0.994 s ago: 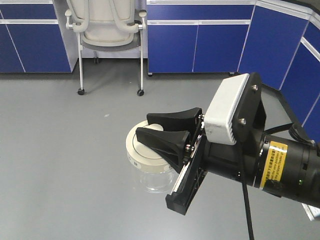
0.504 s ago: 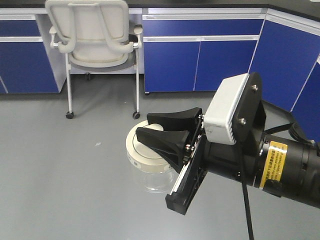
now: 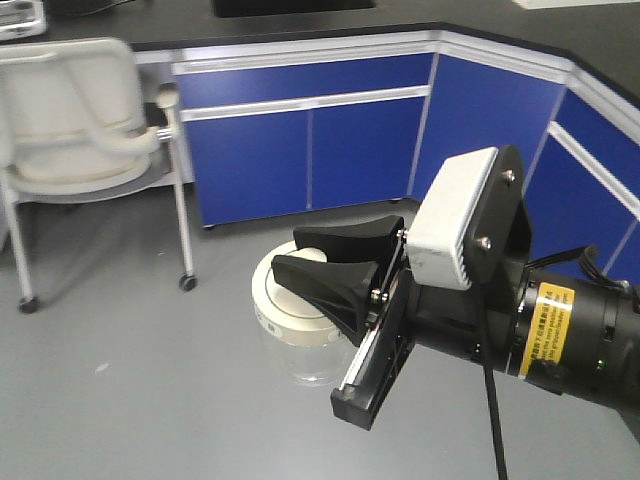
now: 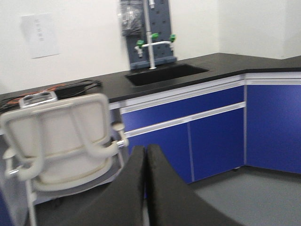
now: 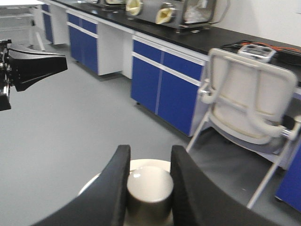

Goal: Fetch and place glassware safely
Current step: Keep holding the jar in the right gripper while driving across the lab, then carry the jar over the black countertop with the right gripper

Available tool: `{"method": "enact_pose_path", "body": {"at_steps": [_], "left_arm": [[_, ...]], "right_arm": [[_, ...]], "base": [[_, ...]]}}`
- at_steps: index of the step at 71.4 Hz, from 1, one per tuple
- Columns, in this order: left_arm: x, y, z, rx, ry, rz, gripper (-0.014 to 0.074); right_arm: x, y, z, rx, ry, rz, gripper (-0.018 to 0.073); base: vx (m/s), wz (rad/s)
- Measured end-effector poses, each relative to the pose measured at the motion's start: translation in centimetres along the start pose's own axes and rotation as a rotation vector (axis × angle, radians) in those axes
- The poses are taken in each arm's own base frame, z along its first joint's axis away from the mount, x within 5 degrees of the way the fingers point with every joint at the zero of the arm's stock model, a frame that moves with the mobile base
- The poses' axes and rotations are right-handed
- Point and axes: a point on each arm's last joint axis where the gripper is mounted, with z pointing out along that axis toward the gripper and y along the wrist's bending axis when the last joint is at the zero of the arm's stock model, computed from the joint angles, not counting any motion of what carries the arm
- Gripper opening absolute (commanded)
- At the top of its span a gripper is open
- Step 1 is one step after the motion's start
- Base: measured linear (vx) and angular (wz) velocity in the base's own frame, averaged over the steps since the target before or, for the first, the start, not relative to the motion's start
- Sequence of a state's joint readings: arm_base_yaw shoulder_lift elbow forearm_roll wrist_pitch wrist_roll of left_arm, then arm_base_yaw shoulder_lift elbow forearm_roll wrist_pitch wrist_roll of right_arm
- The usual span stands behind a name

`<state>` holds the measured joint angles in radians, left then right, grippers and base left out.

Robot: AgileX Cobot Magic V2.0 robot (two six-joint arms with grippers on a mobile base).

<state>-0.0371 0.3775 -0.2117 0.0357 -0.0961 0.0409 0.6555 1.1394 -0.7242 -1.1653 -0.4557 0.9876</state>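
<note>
The glassware (image 3: 290, 318) is a squat clear glass jar with a cream-white lid, held in the air above the grey floor. My right gripper (image 3: 288, 253) is shut on the lid's central knob (image 5: 149, 187), one black finger (image 5: 115, 188) pressed against each side of it. The glass body (image 3: 312, 362) hangs below the lid, partly hidden behind the gripper. My left gripper (image 4: 146, 149) is shut, its fingers touching with nothing between them; its black fingers (image 5: 35, 68) also show at the left edge of the right wrist view.
A white mesh office chair (image 3: 70, 120) on castors stands at the left. Blue cabinets (image 3: 300, 150) under a black counter (image 4: 221, 63) with a sink (image 4: 164, 73) run along the back and angle round the right side. Grey floor (image 3: 120, 400) lies below.
The room has swung across the view: the chair has slid left and the corner cabinets have come closer. The right gripper and jar keep the same place in the frame.
</note>
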Motion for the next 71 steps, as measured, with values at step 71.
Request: {"method": "enact_pose_path", "body": {"at_steps": [71], "left_arm": [[0.0, 0.0, 0.0, 0.0, 0.0, 0.0, -0.0007]], "right_arm": [[0.0, 0.0, 0.0, 0.0, 0.0, 0.0, 0.0]], "base": [[0.2, -0.65]]}}
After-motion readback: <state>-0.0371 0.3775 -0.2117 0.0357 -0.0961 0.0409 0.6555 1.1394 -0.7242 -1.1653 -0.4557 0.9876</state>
